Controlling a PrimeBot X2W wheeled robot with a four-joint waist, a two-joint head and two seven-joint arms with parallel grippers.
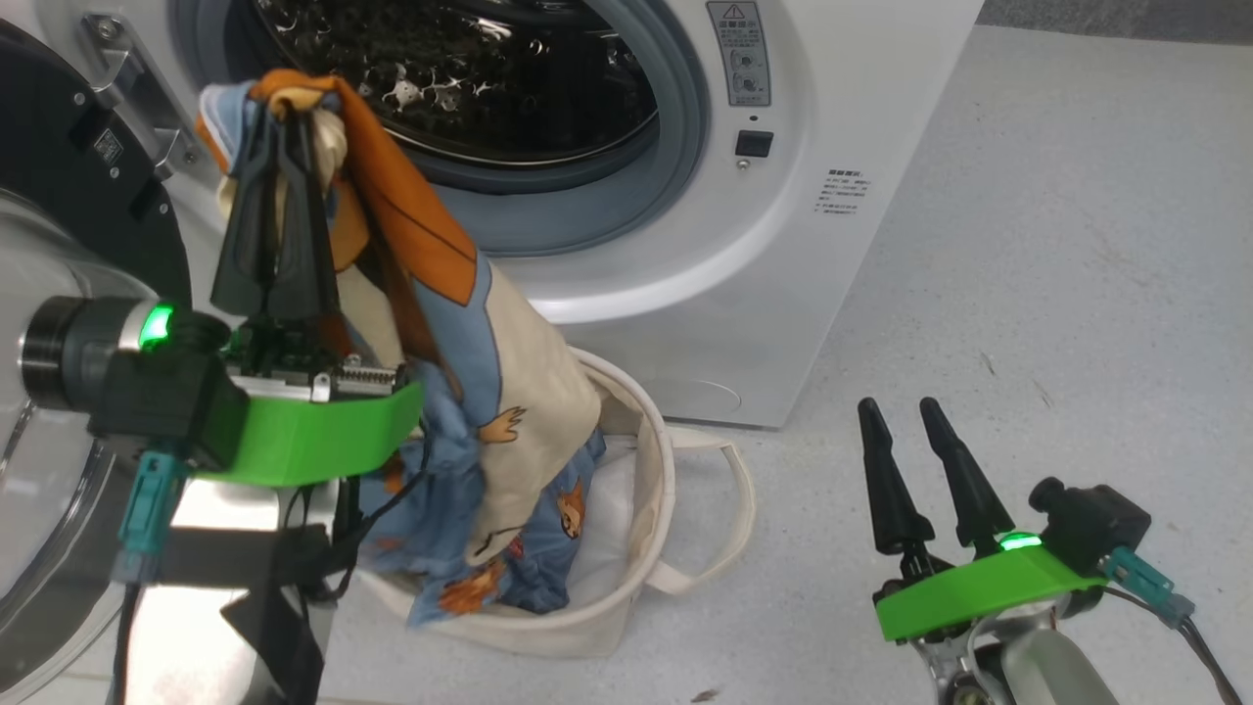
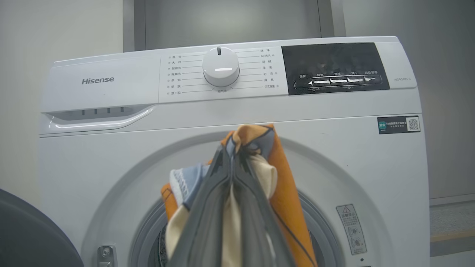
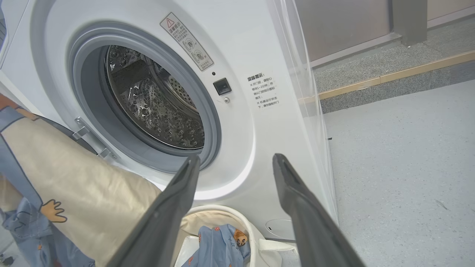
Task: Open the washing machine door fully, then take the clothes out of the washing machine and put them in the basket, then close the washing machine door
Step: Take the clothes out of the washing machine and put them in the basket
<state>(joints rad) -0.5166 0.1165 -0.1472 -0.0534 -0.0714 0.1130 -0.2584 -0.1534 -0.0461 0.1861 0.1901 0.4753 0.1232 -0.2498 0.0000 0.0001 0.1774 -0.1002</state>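
The washing machine door [image 1: 39, 147] stands wide open at left for access, left gripper [image 1: 282, 122] fingers pinch the clothes [image 1: 509, 372] high so they drape into the basket [image 1: 587, 632] before the washing machine [image 1: 861, 98], right gripper [image 1: 896, 406] fingers apart, idle.

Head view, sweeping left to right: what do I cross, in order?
washing machine door → left gripper, shut on the clothes → clothes hanging from it → basket → right gripper, open
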